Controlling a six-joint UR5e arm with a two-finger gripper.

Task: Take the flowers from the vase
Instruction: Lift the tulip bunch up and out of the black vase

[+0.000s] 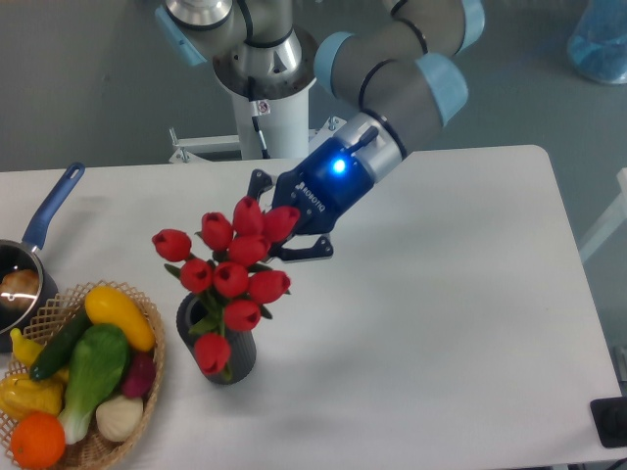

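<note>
Flowers (231,276), a bunch of smooth red tulip buds with green leaves, hang just below and to the left of the gripper (277,227), and their lowest bud hangs in front of the vase (220,343). The black fingers are closed narrow behind the upper buds and hold the bunch. The stems are hidden behind the buds, so I cannot tell if they are out of the mouth.

The vase stands below the gripper; it is a short dark grey cylinder with a round mouth. The gripper body is black with a blue light and small white writing that reads ROBOTIQ.

Far to the left and lower is a woven wicker basket (149,384) with glossy yellow, green and orange vegetables. A saucepan (44,223) with a blue handle lies at the far left.
</note>
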